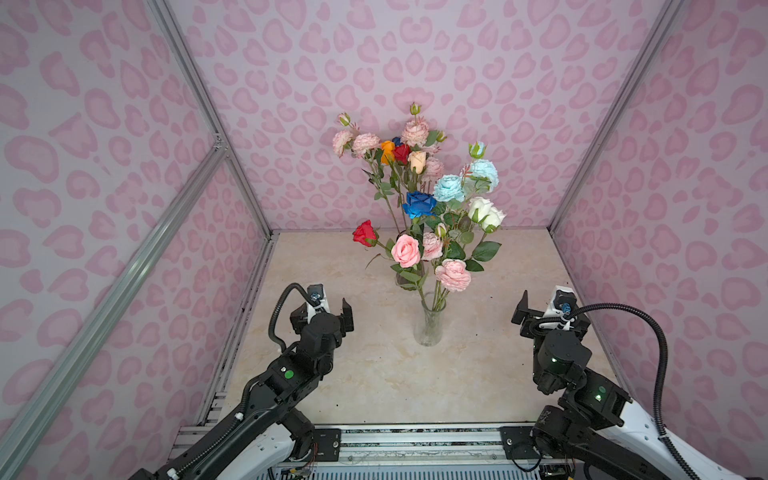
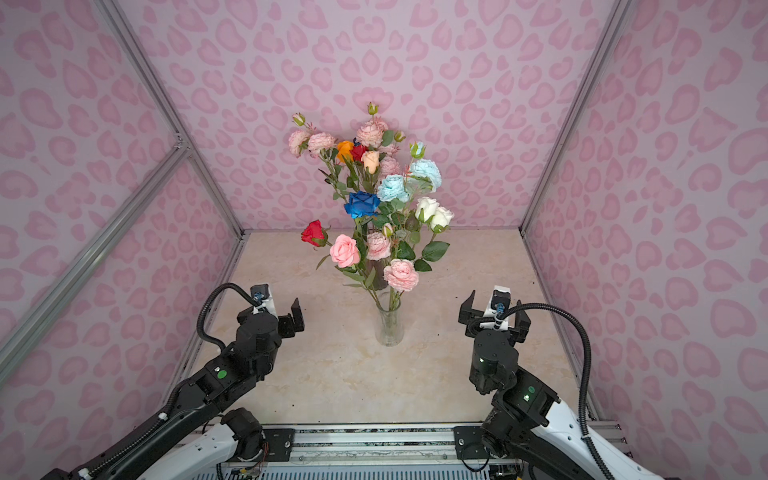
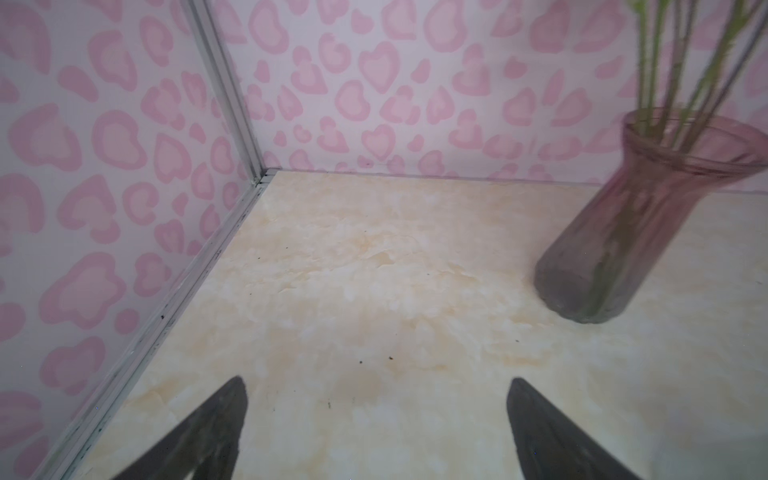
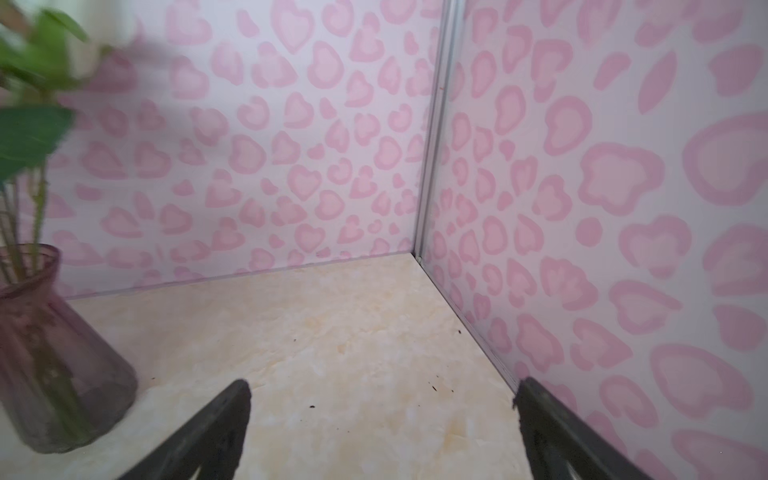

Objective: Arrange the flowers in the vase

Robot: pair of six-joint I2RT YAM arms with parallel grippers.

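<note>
Left wrist view: the left gripper (image 3: 377,379) is shown with its jaws spread wide and nothing held between them, above the pale marbled desk (image 3: 374,270). Ahead of this gripper, toward its inner side, a tinted vase (image 3: 640,232) is seen standing upright on the desk, with green stems set into it. In both top views a clear vase (image 1: 429,328) is found between the two grippers, well apart from each. The tinted vase is placed just beyond it, farther from both grippers. The flowers (image 1: 419,199) are carried in these two vases. Red, pink, dark blue, light blue and white heads are spread above the clear vase, and a taller bunch of pale pink, orange, red and cream heads is raised behind them. Which stem belongs to which vase cannot always be told. In the right wrist view the right gripper (image 4: 383,381) is likewise shown wide open and empty, with the tinted vase ahead of it toward its inner side. The leaves above that vase are blurred.
</note>
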